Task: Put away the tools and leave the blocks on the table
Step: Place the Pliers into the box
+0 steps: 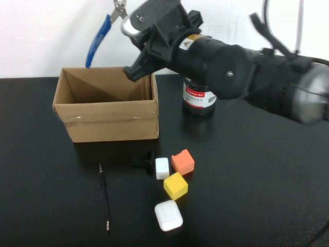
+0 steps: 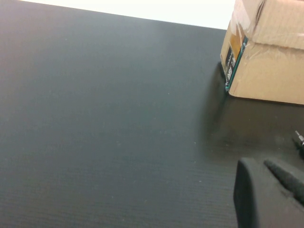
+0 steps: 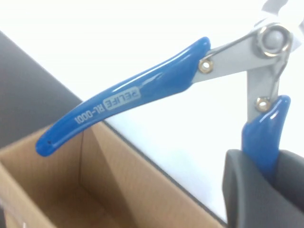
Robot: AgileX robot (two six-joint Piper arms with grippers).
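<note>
My right gripper (image 1: pixel 127 24) is shut on one handle of the blue-handled pliers (image 1: pixel 99 40) and holds them in the air above the back of the open cardboard box (image 1: pixel 105 121). In the right wrist view the pliers (image 3: pixel 128 99) hang open over the box (image 3: pixel 71 190), with one handle inside my right gripper (image 3: pixel 266 183). The thin driver (image 1: pixel 105 198) lies on the table (image 1: pixel 46 206) in front of the box. A small black object lies just left of the white cube (image 1: pixel 162 168). The orange cube (image 1: pixel 183 161) and yellow cube (image 1: pixel 176 186) sit beside it. My left gripper (image 2: pixel 270 197) hovers low over the table left of the box.
A white earbud case (image 1: pixel 168 215) lies in front of the yellow cube. A black can with a red label (image 1: pixel 199 96) stands right of the box, under my right arm. The left wrist view shows the box's corner (image 2: pixel 266 61).
</note>
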